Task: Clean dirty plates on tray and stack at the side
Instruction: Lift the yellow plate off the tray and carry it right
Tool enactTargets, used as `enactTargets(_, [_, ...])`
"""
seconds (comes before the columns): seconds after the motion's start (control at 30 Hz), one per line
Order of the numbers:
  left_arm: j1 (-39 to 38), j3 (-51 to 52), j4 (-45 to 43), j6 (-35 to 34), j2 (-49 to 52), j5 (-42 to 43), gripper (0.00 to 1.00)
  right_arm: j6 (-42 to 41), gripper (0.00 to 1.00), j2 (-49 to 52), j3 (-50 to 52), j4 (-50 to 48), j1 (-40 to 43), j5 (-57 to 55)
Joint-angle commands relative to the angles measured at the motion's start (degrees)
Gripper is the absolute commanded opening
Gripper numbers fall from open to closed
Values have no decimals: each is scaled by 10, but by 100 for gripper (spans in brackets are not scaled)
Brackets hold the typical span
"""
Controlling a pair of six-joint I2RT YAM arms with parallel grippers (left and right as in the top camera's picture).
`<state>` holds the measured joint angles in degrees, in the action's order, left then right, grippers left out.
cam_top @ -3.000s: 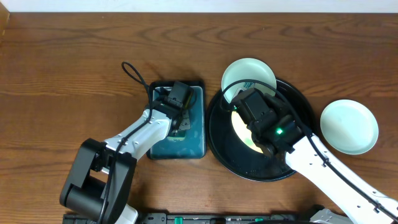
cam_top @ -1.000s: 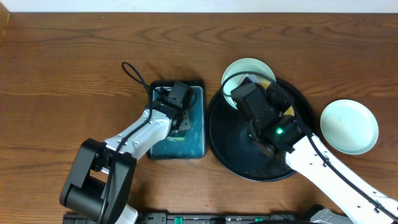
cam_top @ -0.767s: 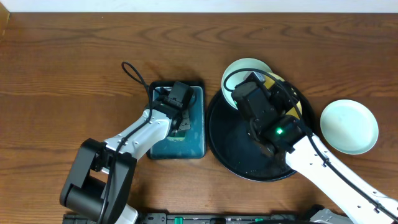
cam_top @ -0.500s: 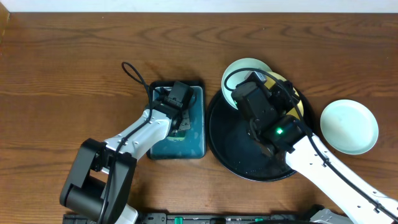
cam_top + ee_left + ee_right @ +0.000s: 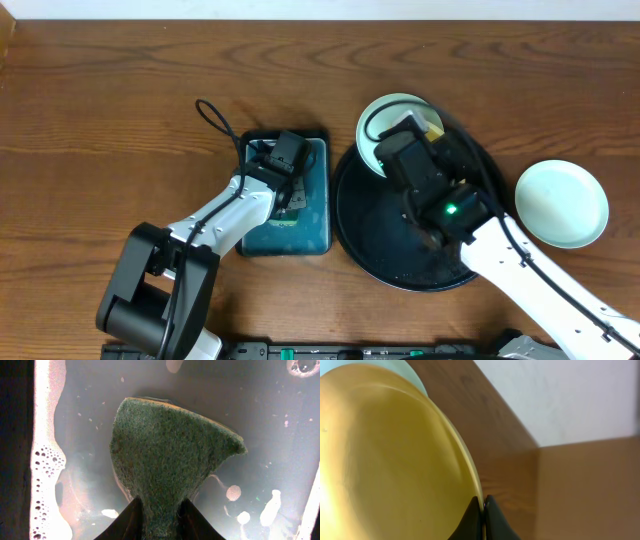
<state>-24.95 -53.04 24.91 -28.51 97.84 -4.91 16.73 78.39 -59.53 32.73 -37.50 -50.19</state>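
My right arm [image 5: 530,265], white with a black wrist, comes in from the near right corner and reaches diagonally away and to the left over the black tray [image 5: 370,235]. Its wrist is above the tray's far side. My left arm [image 5: 215,225] rises from its black base at the near left and stretches away and to the right, bending down into the teal tray [image 5: 318,205].

The right gripper [image 5: 481,507] has its fingertips pressed together on the rim of the yellow plate [image 5: 395,460], which is tilted up on edge. From overhead only a sliver of it shows past the wrist, over the tray's far edge. The left gripper [image 5: 161,512] pinches the narrow end of a green sponge [image 5: 165,455].

Everything sits on a dark brown wooden table [image 5: 100,120]. In the right wrist view a white wall [image 5: 560,395] stands beyond the table's far edge.

The black tray is round and glossy and lies at the middle right. The smaller rectangular teal tray lies just to its left, apart from it, and holds cloudy soapy water [image 5: 280,460] with bubbles along one side. The sponge fans out against the tray's floor.

The first mint plate [image 5: 560,203] lies flat on the table to the right of the black tray. The second mint plate [image 5: 385,115] overlaps the tray's far left rim, partly hidden by my right wrist. A black cable [image 5: 212,118] loops off the left arm.
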Motion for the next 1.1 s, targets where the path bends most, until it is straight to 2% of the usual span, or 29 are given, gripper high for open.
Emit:
enactTargets(0.0, [2, 3, 7, -2, 14, -5, 26, -163, 1, 4, -14, 10, 39, 46])
enactTargets(0.13, [2, 3, 10, -2, 14, -5, 26, -278, 1, 4, -14, 31, 109, 133])
enactTargets(0.3, [2, 3, 10, -2, 14, -5, 26, -362, 1, 4, -14, 58, 202, 256])
enactTargets(0.67, [2, 3, 10, -2, 14, -5, 26, -395, 1, 4, -14, 80, 440, 470])
enactTargets(1.07, [2, 3, 10, -2, 14, -5, 26, -456, 1, 4, 1, 118, 666, 488])
